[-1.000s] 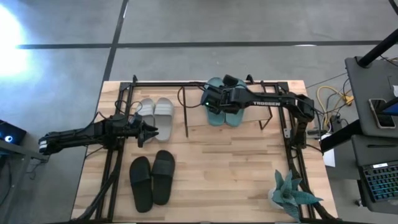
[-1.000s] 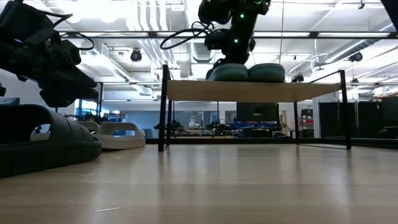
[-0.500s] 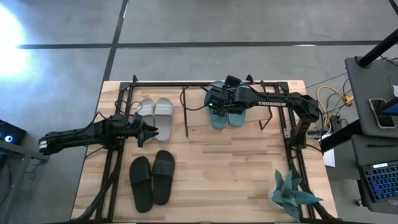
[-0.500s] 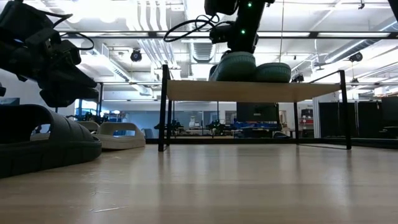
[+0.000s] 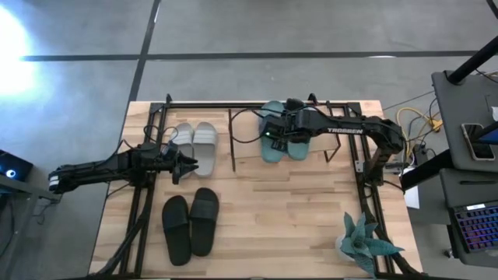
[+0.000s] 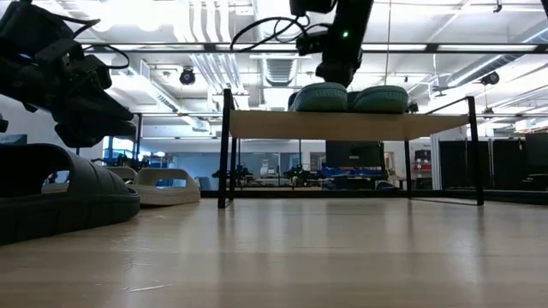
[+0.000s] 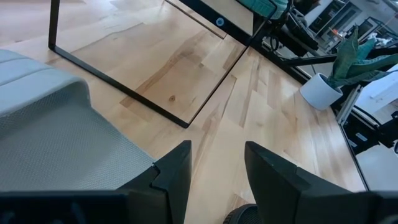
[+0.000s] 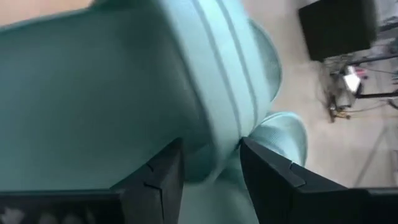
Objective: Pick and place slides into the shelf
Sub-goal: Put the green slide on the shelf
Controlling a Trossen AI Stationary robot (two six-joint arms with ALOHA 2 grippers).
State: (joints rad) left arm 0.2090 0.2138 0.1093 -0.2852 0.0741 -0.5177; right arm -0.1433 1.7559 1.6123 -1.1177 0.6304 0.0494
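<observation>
Nearest the table's front edge: black pair of slides, side by side on bare wood, untouched. A potted plant sits at the front right corner, well apart from everything else.

Mid-table, left: the left gripper hangs low between the black pair and the light grey pair. Fingers spread, nothing between them; in its wrist view a grey slide lies just beside the fingers, not gripped.

Farther back, right of centre: the shelf, a pale plank on a thin black wire frame. The teal pair rests on top of the plank, side by side. The right gripper is directly over them. Its fingers stand parted astride the strap of one teal slide; whether the pads touch the strap, cannot tell. The right arm reaches in from the table's right side, across the shelf.

A large black frame rings the back and sides of the table; the left arm reaches in across its left rail.

Surface: light wooden planks. Beyond: grey floor, a side desk with a laptop and cables on the right; far off, a bright hall with ceiling ducts.
</observation>
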